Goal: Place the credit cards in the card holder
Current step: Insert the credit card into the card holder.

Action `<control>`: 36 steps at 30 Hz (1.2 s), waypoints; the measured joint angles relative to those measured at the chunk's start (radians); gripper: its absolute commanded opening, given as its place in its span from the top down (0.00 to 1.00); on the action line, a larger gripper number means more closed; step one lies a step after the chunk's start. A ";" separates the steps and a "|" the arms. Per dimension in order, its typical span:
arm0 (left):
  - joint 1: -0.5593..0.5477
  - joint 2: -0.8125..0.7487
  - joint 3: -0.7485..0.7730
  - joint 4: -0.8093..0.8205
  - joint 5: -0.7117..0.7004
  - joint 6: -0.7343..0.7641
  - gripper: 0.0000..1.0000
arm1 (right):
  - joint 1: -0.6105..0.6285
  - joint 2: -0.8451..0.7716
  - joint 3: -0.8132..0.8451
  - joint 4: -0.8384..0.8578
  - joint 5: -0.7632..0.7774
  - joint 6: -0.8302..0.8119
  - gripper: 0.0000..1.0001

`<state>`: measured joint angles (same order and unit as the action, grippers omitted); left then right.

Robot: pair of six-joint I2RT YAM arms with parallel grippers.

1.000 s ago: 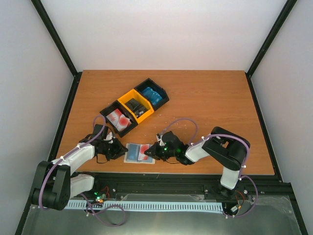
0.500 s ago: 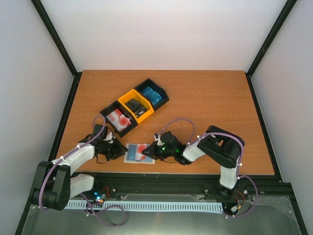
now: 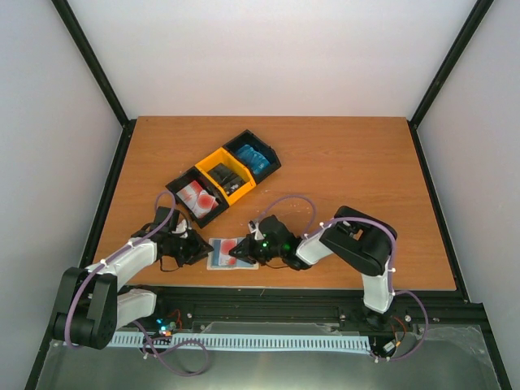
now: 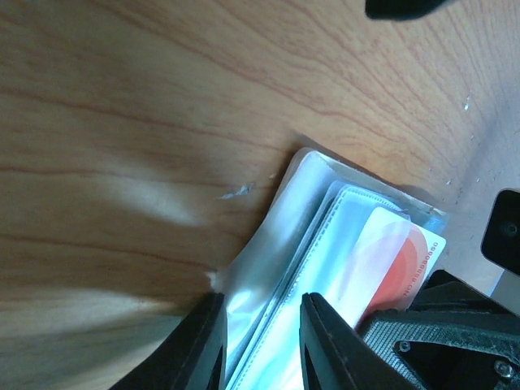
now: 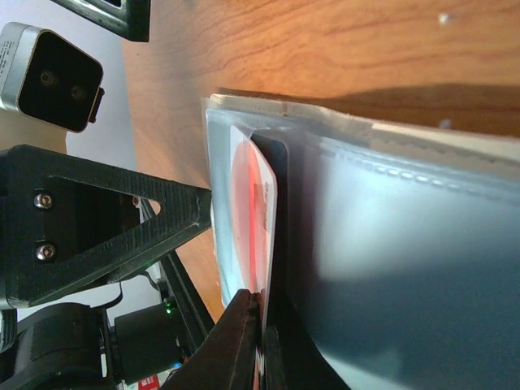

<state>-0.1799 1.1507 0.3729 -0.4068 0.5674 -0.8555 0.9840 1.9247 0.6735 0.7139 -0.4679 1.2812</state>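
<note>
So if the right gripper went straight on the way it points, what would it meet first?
Likely the card holder: the right gripper, pinching a red-and-white credit card, points into its clear pocket. The left gripper lies just beyond, though depth is unclear.

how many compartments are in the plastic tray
3, in a diagonal row: black near-left compartment with red-and-white cards, yellow middle compartment with black cards, black far-right compartment with blue cards. None look hidden.

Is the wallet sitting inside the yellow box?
No, the card holder lies open on the wooden table, apart from the yellow box.
</note>
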 measured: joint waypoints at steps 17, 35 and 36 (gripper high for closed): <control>0.000 0.000 -0.005 0.013 0.021 0.000 0.68 | 0.009 -0.024 0.056 -0.109 0.003 -0.034 0.58; -0.001 0.006 -0.005 0.017 0.059 0.010 0.62 | 0.074 -0.060 0.407 -0.830 0.197 -0.193 0.41; -0.001 0.006 -0.005 0.017 0.059 0.011 0.62 | 0.077 -0.046 0.425 -0.852 0.200 -0.201 0.41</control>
<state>-0.1810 1.1568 0.3683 -0.3901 0.6262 -0.8448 1.0615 1.8786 1.0985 -0.1379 -0.2676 1.0801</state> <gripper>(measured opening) 0.377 0.596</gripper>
